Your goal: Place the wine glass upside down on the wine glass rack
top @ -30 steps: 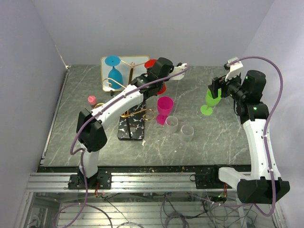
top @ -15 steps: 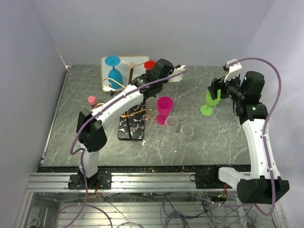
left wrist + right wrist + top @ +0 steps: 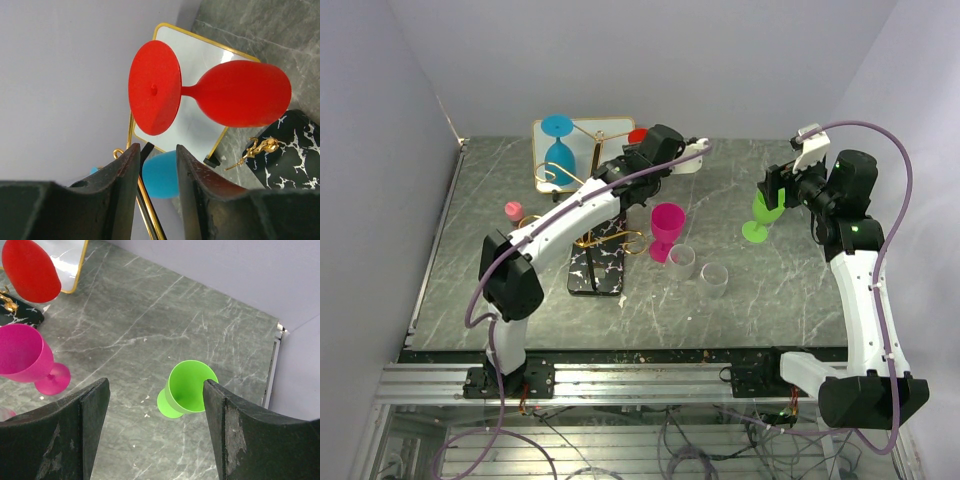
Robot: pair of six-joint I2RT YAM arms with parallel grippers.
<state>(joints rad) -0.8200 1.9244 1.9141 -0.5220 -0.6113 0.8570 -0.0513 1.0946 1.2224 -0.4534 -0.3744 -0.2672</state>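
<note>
- Two grippers show in the top view. The left gripper (image 3: 642, 150) reaches over the wine glass rack (image 3: 596, 268). The rack's black veined base sits on the grey surface (image 3: 770, 280), and its gold arms extend over the white tray (image 3: 615, 125).
- Same view: the red wine glass (image 3: 638, 135) is at the left gripper's tip, with only its foot visible. A blue glass (image 3: 559, 152) hangs foot-up at the rack's far side. A pink glass (image 3: 667, 228) and two clear cups (image 3: 681, 260) stand to the right of the base.
- Same view: the right gripper (image 3: 775, 188) hovers over a green glass (image 3: 763, 215), which stands upright and well apart from the rack.
- Left wrist view: the red wine glass is upside down, foot away from the surface and bowl over the tray. The fingers (image 3: 125, 190) are parted, clear of the glass and gripping nothing. A gold rod of the rack runs between them. Whether the foot rests on a rack arm cannot be told.
- Right wrist view: the jaws stand wide apart with the green glass below and between them, ungripped. Whether one finger touches its rim cannot be told.
</note>
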